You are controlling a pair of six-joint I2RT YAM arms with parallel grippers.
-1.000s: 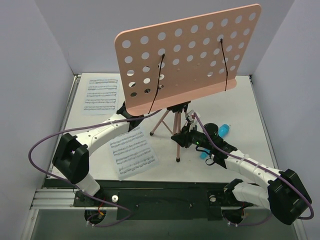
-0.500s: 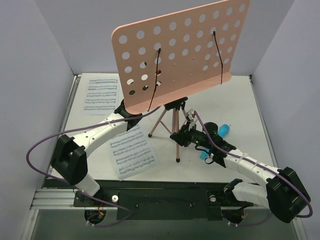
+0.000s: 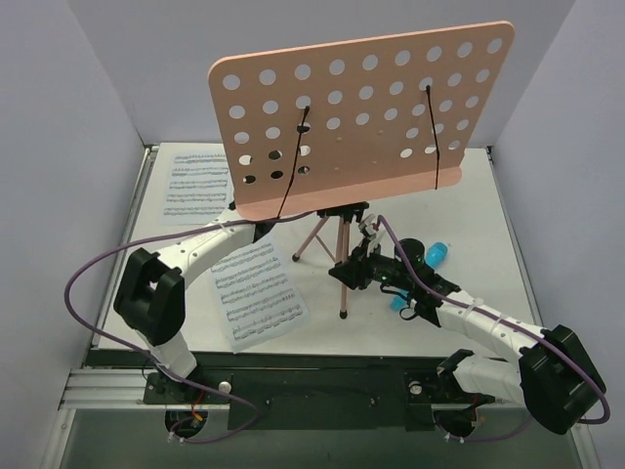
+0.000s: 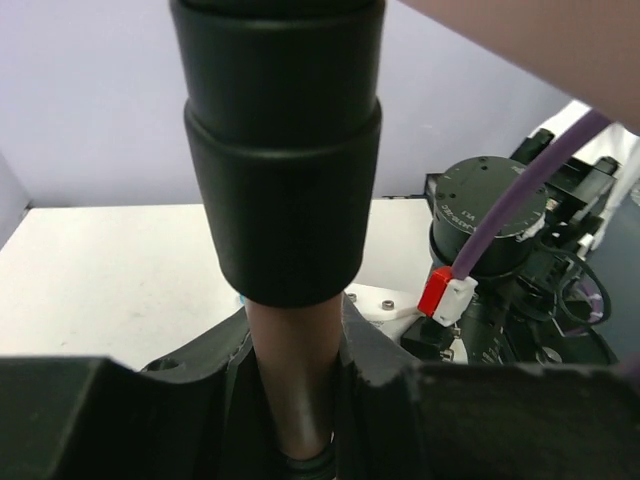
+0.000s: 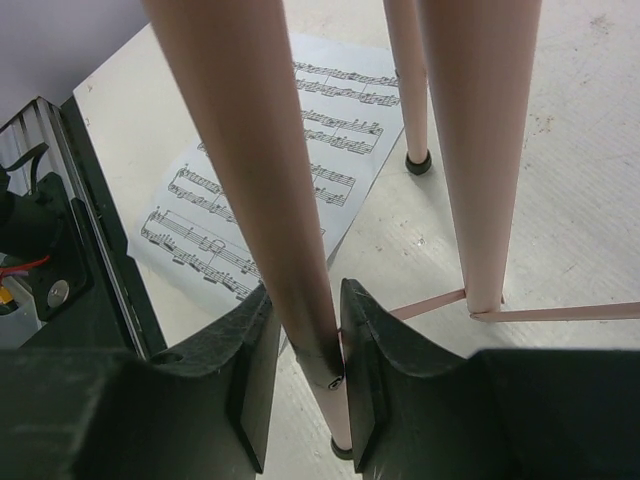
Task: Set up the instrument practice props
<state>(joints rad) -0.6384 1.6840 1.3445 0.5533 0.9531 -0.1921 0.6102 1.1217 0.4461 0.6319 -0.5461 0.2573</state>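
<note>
The pink perforated desk (image 3: 361,117) with two black wire page-holders (image 3: 433,137) stands on its pink tripod (image 3: 340,264) at mid-table. My left arm reaches under the desk, which hides its gripper in the top view. In the left wrist view my left gripper (image 4: 295,370) is shut on the stand's tube just below a black collar (image 4: 280,150). My right gripper (image 3: 354,266) sits low on a tripod leg (image 5: 250,150), its jaws close against both sides. One sheet-music page (image 3: 259,293) lies left of the tripod. Another page (image 3: 196,184) lies at the back left.
A blue object (image 3: 437,254) lies on the table right of the tripod, partly behind my right arm. Grey walls close in the left, right and back. The black base rail (image 3: 312,381) runs along the near edge.
The desk has swung from tilted up on the right to nearly level. My left jaws have closed on the tube. The right arm stays at the leg.
</note>
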